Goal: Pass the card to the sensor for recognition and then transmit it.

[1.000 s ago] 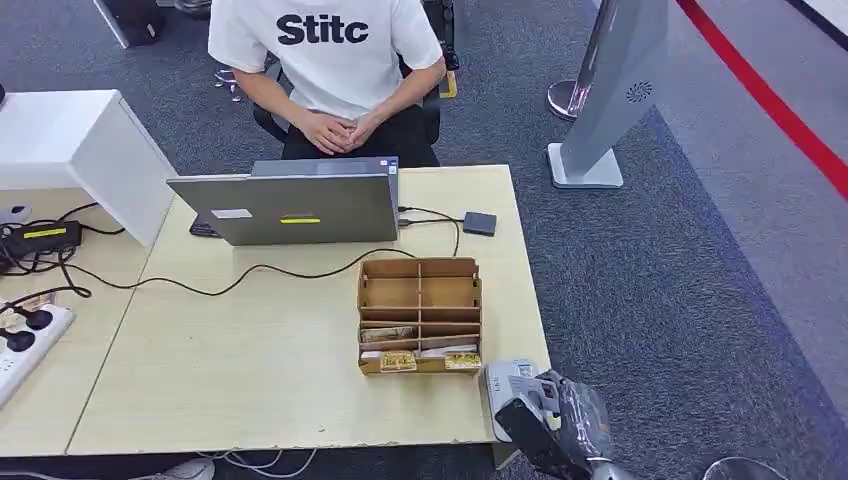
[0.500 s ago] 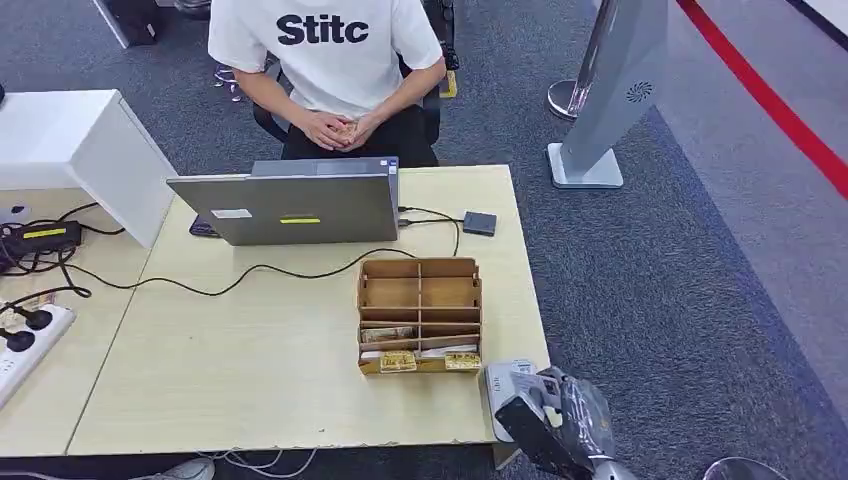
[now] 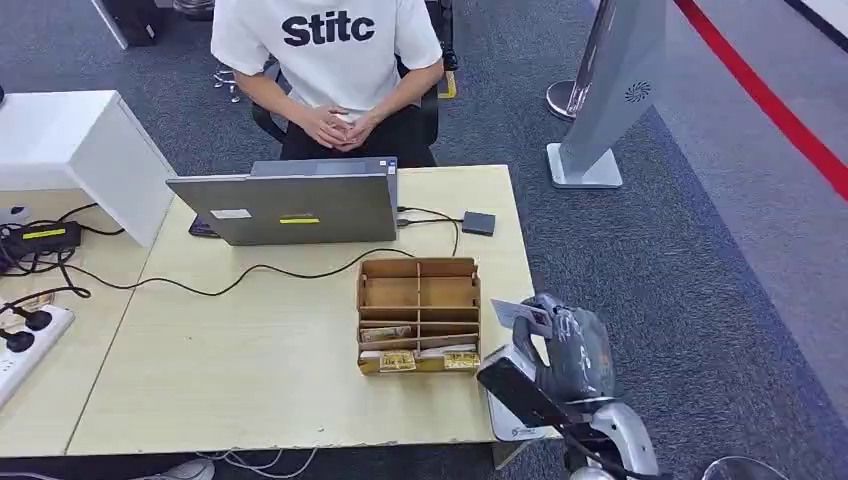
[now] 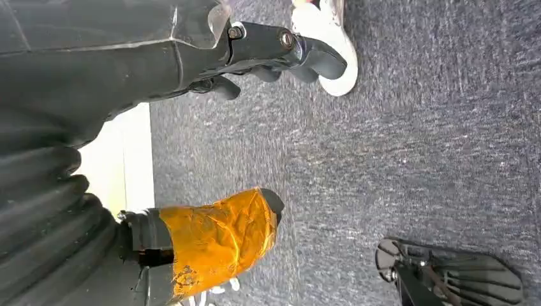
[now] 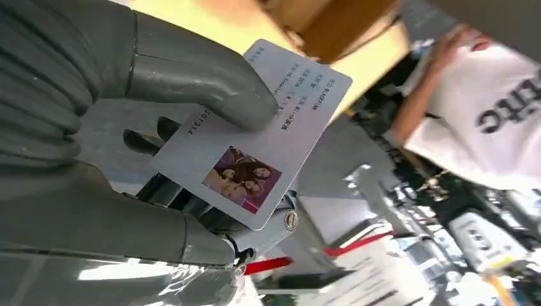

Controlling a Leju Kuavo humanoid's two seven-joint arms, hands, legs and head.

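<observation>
Right hand (image 3: 562, 352): pinches the card between thumb and fingers, at the table's right edge, just right of the box.
Card (image 5: 255, 131): a white ID card with a small photo and printed lines; the thumb presses on its face near one long edge, and the fingers back it from behind. In the head view the card (image 3: 520, 316) sticks out of the hand toward the box, held above the table.
Box (image 3: 420, 313): a brown cardboard organiser with compartments, standing on the table; its nearest slots hold some small items I cannot identify.
Sensor (image 3: 479, 223): probably the flat white device right of the box, at the table's near right edge, under the right hand. This is a guess from its look.
Laptop (image 3: 290, 205): open, beyond and left of the box, its lid back facing the robot.
Person (image 3: 330, 60): seated beyond the laptop, hands clasped.
Left hand (image 4: 210, 233): hangs over the grey carpet; nothing in it that I can see, but whether its fingers are spread or curled I cannot tell.
Handling: the card is likely light, thin, stiff and smooth, so it may slide out of a loose pinch. Holding one end leaves the other free to lay flat over the sensor.
Stage: card in hand, already held at the sensor and now lifted off it.
</observation>
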